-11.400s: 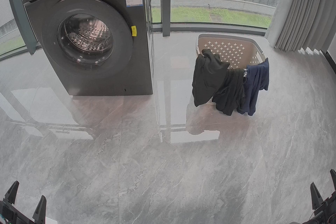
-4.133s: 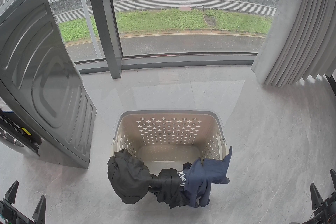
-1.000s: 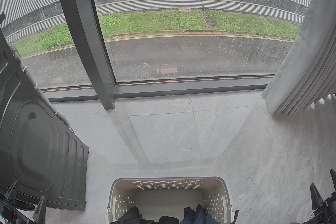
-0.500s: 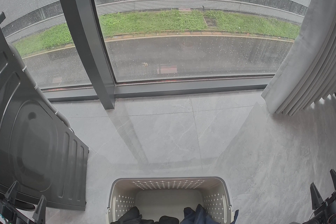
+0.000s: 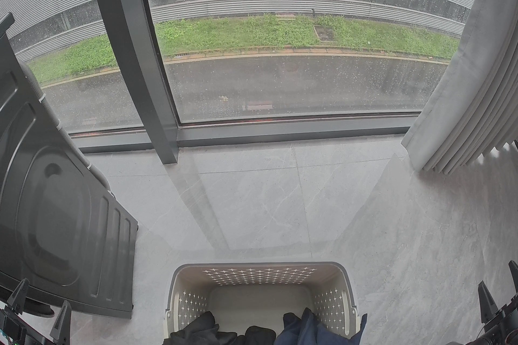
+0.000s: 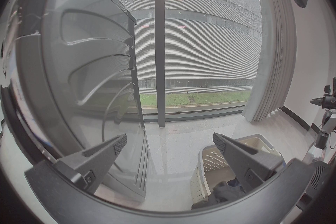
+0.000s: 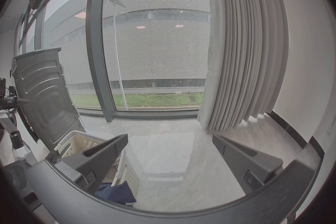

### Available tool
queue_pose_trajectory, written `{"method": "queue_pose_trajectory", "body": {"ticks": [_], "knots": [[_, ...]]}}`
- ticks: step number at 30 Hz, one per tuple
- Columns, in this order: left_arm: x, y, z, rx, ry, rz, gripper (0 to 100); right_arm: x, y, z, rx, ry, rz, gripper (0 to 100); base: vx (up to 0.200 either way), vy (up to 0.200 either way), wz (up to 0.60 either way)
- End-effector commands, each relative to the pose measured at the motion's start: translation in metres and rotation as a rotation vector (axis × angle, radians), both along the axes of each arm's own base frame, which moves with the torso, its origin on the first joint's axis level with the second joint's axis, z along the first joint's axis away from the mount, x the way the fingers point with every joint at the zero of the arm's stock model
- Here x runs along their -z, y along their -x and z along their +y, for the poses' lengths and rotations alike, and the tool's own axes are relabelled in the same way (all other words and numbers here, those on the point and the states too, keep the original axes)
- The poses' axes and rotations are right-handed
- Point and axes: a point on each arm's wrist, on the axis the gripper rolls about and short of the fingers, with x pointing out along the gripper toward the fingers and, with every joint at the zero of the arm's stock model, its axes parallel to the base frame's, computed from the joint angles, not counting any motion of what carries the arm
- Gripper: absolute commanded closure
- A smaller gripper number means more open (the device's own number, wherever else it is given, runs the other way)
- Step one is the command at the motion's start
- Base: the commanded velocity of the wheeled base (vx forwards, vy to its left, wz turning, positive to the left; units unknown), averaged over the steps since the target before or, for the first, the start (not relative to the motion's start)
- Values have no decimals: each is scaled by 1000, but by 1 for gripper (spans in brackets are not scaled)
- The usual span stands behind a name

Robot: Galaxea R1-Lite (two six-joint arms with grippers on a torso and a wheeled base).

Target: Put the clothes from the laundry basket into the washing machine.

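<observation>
The beige laundry basket [image 5: 259, 271] with star-shaped holes stands on the floor straight ahead, at the bottom middle of the head view. Black clothes [image 5: 200, 332] and a navy garment [image 5: 308, 329] hang over its near rim. The dark grey washing machine [image 5: 59, 222] is at the left, its ribbed side turned toward me. My left gripper [image 5: 45, 292] is low at the left, open and empty. My right gripper [image 5: 496, 274] is low at the right, open and empty. In the left wrist view the open left gripper [image 6: 169, 139] frames the basket [image 6: 206, 165] and the machine [image 6: 87, 77].
A floor-to-ceiling window with a dark frame post [image 5: 140, 55] runs behind the basket. A grey curtain [image 5: 475, 76] hangs at the right. Glossy grey floor tiles [image 5: 259, 200] lie between the basket and the window. The right wrist view shows the basket [image 7: 77, 144] and the navy garment [image 7: 117, 193].
The head view has shifted: the camera came up to the basket, then backed away slightly in the last half second. Basket and clothes lie as before. Both grippers stay open.
</observation>
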Motion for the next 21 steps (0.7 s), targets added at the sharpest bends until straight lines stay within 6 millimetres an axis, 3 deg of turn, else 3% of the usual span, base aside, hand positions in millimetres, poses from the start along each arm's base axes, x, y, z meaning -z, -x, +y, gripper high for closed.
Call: {"method": "queue_pose_trajectory", "body": {"ticks": [1,21], "knots": [[5,0,0,1,-1,-1,0,5,0,0,0,1,3,0,-200,0,0],[5,0,0,1,-1,-1,0,5,0,0,0,1,3,0,-200,0,0]]}}
